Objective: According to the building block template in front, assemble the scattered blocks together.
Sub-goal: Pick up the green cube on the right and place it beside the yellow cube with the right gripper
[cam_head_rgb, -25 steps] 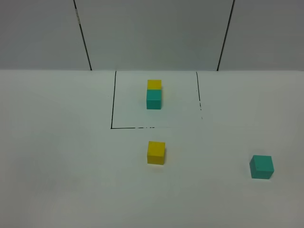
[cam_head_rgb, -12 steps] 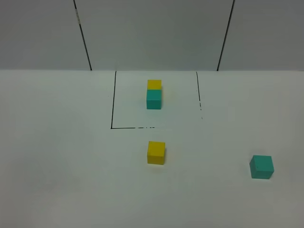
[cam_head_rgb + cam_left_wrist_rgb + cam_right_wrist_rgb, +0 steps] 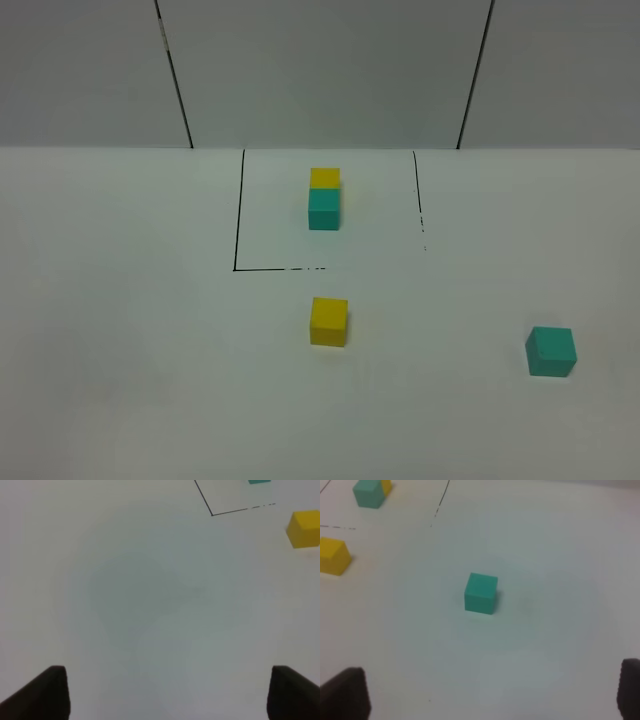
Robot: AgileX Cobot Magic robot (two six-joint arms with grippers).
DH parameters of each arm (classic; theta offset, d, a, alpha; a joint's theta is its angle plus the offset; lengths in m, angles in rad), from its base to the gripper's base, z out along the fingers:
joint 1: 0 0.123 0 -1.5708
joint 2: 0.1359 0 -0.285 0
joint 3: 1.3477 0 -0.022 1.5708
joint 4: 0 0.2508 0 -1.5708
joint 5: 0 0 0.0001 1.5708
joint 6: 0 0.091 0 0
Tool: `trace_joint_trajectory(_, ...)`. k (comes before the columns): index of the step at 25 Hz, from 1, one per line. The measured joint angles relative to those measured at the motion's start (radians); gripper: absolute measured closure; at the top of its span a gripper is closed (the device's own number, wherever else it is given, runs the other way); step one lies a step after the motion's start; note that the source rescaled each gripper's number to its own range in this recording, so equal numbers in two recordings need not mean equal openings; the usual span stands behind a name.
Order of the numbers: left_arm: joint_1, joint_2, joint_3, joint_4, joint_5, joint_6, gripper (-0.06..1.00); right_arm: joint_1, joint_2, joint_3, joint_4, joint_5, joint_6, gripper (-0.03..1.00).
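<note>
Nothing had moved as your left gripper (image 3: 167, 695) and right gripper (image 3: 490, 695) hung wide and empty, and squaring the right over the loose teal cube (image 3: 481, 593) looked wise.

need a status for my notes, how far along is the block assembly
Done: nothing yet. The loose yellow cube and loose teal cube sit well apart, outside the outlined template. In hand: nothing; the left hand and right hand are both open and empty. Left: bring the two cubes together, touching, matching the template's yellow-teal row.
</note>
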Motion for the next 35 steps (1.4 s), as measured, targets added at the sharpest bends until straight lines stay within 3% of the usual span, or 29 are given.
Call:
trace_joint_trajectory(14, 0.0, 0.0, 0.0, 0.0, 0.0, 0.0, 0.03, 0.0, 0.0, 0.0, -0.003, 0.0, 0.009, -0.03)
trace_joint_trajectory(17, 0.0, 0.0, 0.0, 0.0, 0.0, 0.0, 0.03, 0.0, 0.05, -0.015, 0.015, 0.009, 0.055, -0.03)
trace_joint_trajectory(21, 0.0, 0.0, 0.0, 0.0, 0.0, 0.0, 0.03, 0.0, 0.33, -0.078, 0.069, 0.058, 0.125, -0.03)
trace_joint_trajectory(25, 0.0, 0.0, 0.0, 0.0, 0.0, 0.0, 0.03, 0.0, 0.668, -0.153, 0.125, 0.082, 0.087, -0.03)
trace_joint_trajectory(30, 0.0, 0.0, 0.0, 0.0, 0.0, 0.0, 0.03, 0.0, 1.051, -0.257, 0.22, 0.043, -0.012, -0.03)
trace_joint_trajectory(35, 0.0, 0.0, 0.0, 0.0, 0.0, 0.0, 0.03, 0.0, 1.315, -0.371, 0.214, -0.036, -0.03, -0.03)
